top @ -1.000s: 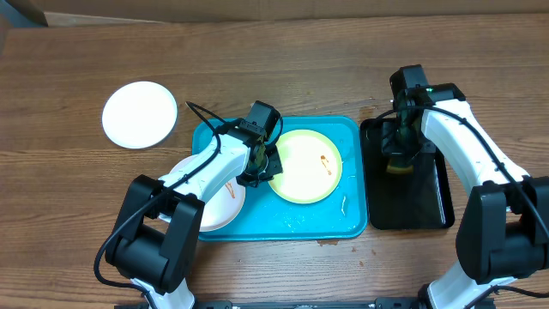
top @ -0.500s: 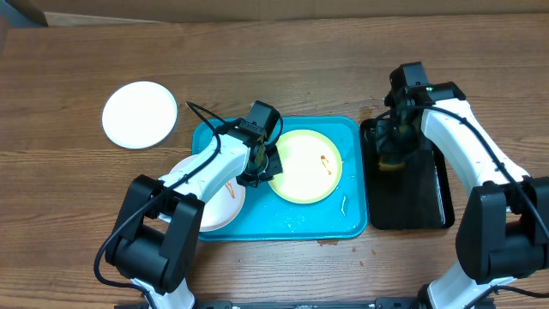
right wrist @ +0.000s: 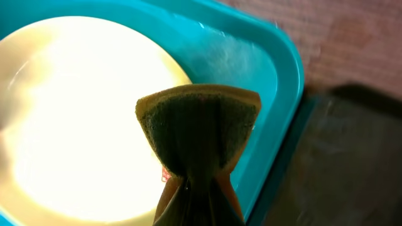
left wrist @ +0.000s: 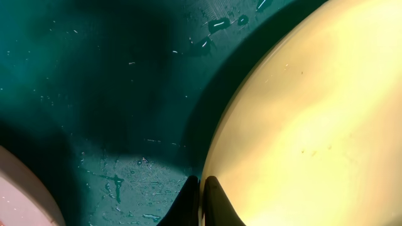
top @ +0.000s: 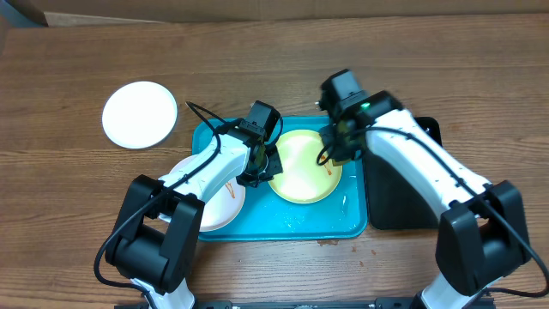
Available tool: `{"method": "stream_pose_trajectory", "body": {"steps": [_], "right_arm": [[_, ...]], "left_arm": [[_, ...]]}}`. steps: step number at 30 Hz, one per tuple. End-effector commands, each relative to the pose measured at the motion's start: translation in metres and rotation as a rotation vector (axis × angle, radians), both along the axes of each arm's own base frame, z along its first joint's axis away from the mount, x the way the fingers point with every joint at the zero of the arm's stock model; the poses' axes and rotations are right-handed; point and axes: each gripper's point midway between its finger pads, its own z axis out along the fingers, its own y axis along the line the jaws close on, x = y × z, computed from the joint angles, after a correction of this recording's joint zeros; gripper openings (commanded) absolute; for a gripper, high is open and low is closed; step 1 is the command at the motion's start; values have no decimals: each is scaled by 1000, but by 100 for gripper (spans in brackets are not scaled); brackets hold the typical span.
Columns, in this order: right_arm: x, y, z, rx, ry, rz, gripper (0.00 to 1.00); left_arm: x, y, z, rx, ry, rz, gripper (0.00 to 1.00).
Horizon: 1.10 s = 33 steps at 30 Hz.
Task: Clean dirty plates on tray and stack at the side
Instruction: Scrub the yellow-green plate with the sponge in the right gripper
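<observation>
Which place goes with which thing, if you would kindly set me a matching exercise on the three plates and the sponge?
Things:
1. pale yellow-green plate
2. plain white plate
3. smeared white plate
4. sponge

Places:
A. on the bare table, left of the tray
B. held in the right gripper
C. at the tray's left end
D. mid-tray, rim pinched by the left gripper

Pairs: 1-D, 2-A, 3-C, 4-B.

Wooden table, black tray, sponge
</observation>
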Motion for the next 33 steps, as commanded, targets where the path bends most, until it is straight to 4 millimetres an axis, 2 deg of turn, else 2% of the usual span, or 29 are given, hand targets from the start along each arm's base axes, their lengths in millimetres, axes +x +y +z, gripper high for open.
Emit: {"method": "stream_pose_trajectory", "body": {"steps": [1, 8, 20, 27, 31, 33], "right_arm": [[14, -7, 23, -124, -143, 5, 4], [15, 2, 10, -186, -187, 27, 4], [-1, 4, -46, -123, -169, 42, 4], [-21, 12, -80, -29, -131, 70, 4], [-32, 14, -91, 0, -100, 84, 4], [-41, 23, -93, 56, -51, 106, 4]], "left_arm": [[5, -1, 7, -4, -20, -1, 4], [5, -1, 7, -4, -20, -2, 4], [5, -1, 7, -4, -20, -1, 4], [5, -1, 7, -5, -19, -2, 4], [5, -1, 7, -5, -19, -1, 4], [5, -1, 7, -5, -19, -2, 4]]}}
